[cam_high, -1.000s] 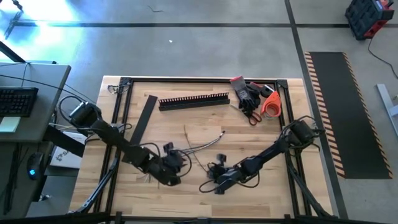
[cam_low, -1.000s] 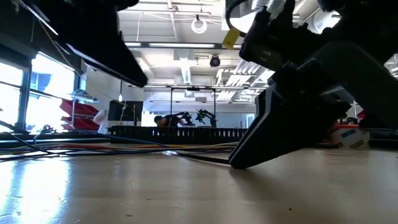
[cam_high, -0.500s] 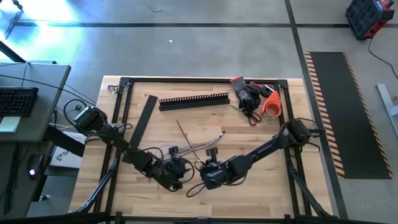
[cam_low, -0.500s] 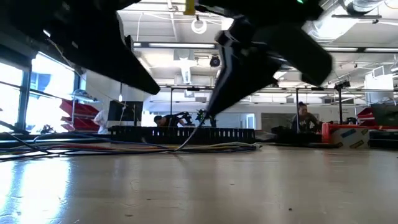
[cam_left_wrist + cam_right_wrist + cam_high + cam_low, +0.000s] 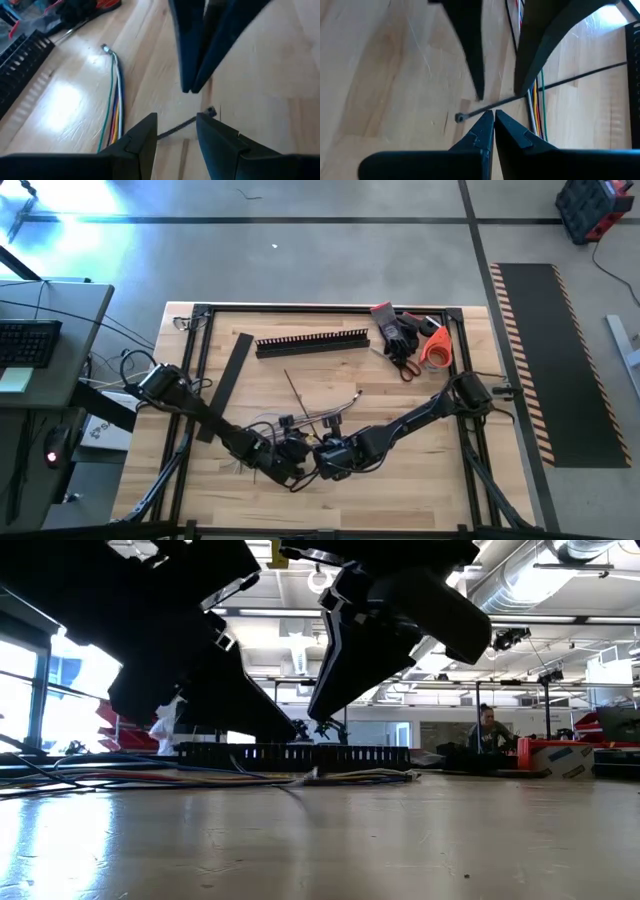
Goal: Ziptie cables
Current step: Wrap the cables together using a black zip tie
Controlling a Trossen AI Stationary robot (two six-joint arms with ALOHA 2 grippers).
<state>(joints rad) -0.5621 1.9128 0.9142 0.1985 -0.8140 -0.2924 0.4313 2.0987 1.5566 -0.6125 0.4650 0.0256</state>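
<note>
Both claws met low over the tabletop (image 5: 420,480) front-centre. Left claw (image 5: 176,131) was parted narrowly, straddling a thin dark zip tie (image 5: 182,125). Right claw (image 5: 494,120) was pinched together above that tie. Cables (image 5: 330,412) lay loose just behind them.

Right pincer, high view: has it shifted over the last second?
Yes. The right pincer has travelled toward the table's left side, away from the orange-handled scissors, and now sits close against the left pincer over the cables.
</note>
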